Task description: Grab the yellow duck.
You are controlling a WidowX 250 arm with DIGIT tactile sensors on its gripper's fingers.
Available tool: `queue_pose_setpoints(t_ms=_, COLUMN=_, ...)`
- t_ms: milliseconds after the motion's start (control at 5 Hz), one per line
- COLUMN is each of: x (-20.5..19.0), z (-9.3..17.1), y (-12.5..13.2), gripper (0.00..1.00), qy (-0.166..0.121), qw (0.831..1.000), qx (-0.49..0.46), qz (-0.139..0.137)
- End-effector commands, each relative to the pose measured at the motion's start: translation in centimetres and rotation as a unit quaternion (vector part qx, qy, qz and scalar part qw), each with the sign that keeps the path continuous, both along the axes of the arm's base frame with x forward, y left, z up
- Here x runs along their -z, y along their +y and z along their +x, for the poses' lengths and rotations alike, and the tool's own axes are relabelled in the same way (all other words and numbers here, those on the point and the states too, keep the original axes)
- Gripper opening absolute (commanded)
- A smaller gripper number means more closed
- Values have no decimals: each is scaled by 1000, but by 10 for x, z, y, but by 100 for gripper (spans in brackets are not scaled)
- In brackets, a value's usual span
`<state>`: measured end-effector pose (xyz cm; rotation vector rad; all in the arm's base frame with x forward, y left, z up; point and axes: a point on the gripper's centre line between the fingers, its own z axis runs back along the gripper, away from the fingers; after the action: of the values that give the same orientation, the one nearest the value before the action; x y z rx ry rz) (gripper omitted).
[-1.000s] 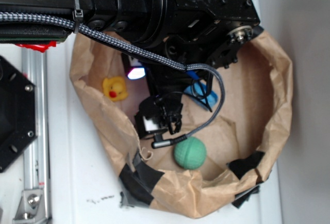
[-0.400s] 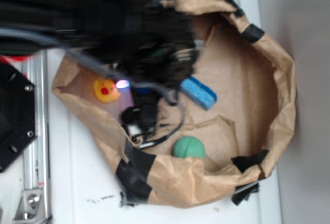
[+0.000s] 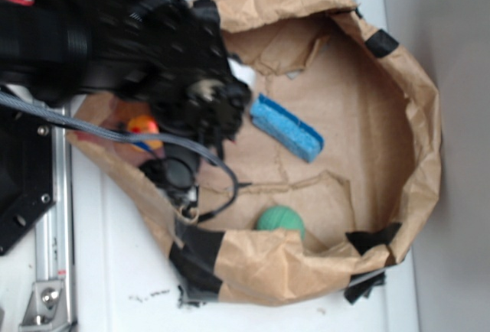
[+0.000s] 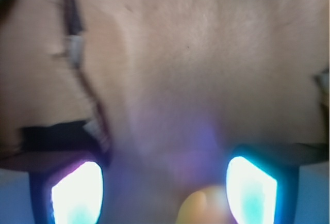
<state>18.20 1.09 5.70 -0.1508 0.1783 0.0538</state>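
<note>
The arm has swung left since the earlier frame, bringing the gripper point(image 4: 164, 188) over the yellow duck point(image 3: 142, 127). The fingers point(image 4: 77, 193) stand apart, empty, with the duck low between them. Descend straight, then close gently.

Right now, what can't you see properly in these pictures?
- Small glossy yellow rubber duck: exterior view, blurred and crossed by the cable beside the black arm.
- Black pincer: wrist view shows two glowing pads apart, tips cut off by the bottom edge.
- Green textured ball: exterior view, lower part hidden behind the brown paper bag rim.
</note>
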Motion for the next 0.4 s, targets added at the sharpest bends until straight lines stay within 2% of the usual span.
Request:
queue_pose_setpoints(t_ms=0, x=-21, z=17, y=20, gripper=100, qy=-4, qw=1000, qx=-29, qz=8)
queue_pose_setpoints(t_ms=200, x=-16, z=18, y=22, gripper=100, qy=-1, qw=999, qx=-29, qz=20)
